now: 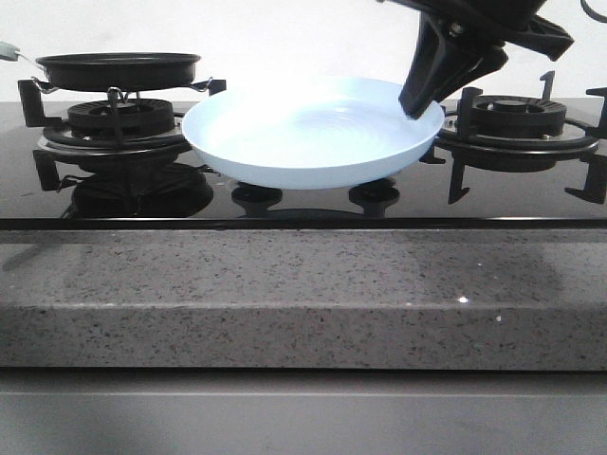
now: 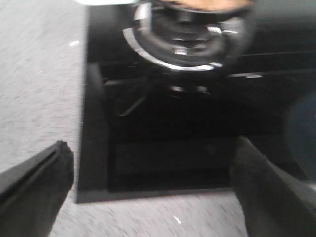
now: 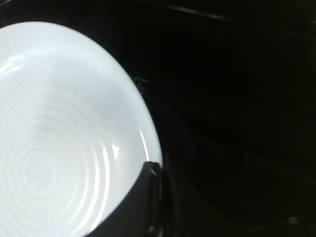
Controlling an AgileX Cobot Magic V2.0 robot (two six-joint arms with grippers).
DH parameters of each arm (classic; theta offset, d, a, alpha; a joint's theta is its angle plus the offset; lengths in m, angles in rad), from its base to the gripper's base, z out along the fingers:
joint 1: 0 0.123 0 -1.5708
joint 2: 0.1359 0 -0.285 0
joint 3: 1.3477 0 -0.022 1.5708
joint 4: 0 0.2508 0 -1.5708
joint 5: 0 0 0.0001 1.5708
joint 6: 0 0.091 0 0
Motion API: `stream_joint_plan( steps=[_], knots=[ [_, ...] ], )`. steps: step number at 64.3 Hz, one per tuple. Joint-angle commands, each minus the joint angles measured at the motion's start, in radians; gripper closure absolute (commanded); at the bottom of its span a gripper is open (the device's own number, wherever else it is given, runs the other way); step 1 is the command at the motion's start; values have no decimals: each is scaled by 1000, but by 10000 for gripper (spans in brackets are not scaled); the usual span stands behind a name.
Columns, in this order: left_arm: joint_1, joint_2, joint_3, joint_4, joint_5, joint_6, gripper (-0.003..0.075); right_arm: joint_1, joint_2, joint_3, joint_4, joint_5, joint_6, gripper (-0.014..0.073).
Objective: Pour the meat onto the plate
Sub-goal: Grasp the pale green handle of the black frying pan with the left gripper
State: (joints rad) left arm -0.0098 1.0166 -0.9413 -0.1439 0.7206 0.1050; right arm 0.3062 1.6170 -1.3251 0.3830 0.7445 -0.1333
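Note:
The pale-blue plate (image 1: 313,133) is held tilted over the middle of the black hob, above the knobs. My right gripper (image 1: 418,102) is shut on its right rim. In the right wrist view one dark finger (image 3: 143,197) lies over the edge of the plate (image 3: 59,138), which holds nothing. The black frying pan (image 1: 119,68) stands on the left burner; its wall hides the meat in the front view. A reddish-brown sliver of meat (image 2: 207,4) shows at the edge of the left wrist view. My left gripper (image 2: 153,197) is open wide and empty over the hob's front corner.
The left burner (image 2: 182,44) has a metal ring and black pan supports. The right burner (image 1: 517,118) with its supports stands beside the plate. Two knobs (image 1: 258,196) sit under the plate's front. A grey speckled counter (image 1: 303,294) runs along the front.

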Motion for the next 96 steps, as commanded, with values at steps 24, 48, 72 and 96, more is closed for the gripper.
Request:
stream_joint_plan(
  steps=[24, 48, 72, 96],
  knots=[
    [360, 289, -147, -959, 17, 491, 95, 1, -50, -23, 31, -43, -9, 707],
    [363, 503, -240, -1277, 61, 575, 104, 1, -50, -23, 31, -42, -9, 707],
    [329, 700, -371, -1363, 138, 592, 104, 1, -50, -23, 31, -42, -9, 707],
    [315, 722, -388, -1365, 162, 594, 224, 1, -50, -23, 31, -42, -9, 707]
  ],
)
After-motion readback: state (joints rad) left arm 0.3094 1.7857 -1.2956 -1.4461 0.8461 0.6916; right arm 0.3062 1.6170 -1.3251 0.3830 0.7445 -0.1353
